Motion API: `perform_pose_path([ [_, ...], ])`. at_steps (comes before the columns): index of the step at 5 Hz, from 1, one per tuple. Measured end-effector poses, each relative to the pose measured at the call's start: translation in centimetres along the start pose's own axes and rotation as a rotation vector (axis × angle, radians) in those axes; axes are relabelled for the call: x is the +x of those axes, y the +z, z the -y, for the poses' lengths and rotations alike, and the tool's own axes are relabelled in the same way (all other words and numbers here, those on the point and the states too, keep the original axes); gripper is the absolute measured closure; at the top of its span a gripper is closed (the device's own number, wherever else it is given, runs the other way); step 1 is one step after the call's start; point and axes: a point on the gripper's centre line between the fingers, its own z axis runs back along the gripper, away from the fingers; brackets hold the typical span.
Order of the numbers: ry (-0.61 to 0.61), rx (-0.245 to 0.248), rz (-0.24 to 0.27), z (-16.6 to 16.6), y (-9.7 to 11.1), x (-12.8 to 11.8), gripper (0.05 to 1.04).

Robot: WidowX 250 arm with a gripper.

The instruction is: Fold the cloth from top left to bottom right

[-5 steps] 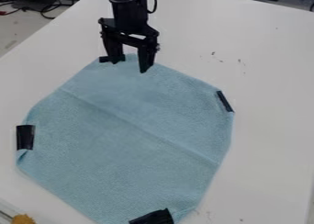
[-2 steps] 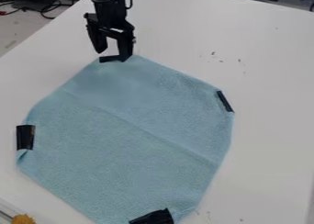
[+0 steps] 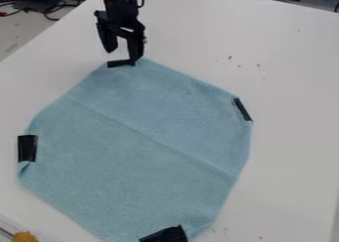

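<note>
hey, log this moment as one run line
hand: open, by black tape at top corner | cloth: spread out, creased across | fold: not made

I see a pale-blue cloth, black strips at its twelve, two, six and nine o'clock, white table.

The view's bottom edge crops the cloth.

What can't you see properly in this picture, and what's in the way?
All in the camera view:
- Blue cloth: its bottom end is cut off by the bottom edge, and its underside is hidden by its top.
- Robot arm: its upper part is cut off by the top edge.
- Jaws: spread apart, but one covers the spot where it might touch the cloth.
- Yellow-brown lump: cut off by the bottom edge.
</note>
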Motion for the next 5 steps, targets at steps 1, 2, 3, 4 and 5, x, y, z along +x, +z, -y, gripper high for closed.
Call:
perform_pose_path([
  [1,0.001,-0.009,-0.01,-0.5,-1.0,0.2,0.083],
  [2,0.003,-0.017,-0.021,-1.5,-1.6,0.3,0.083],
  [3,-0.005,-0.033,-0.037,-1.6,-2.2,0.2,0.083],
  [4,-0.003,-0.042,-0.03,-1.8,-2.3,0.1,0.133],
  [5,-0.014,-0.049,-0.03,-1.8,-2.4,0.1,0.403],
])
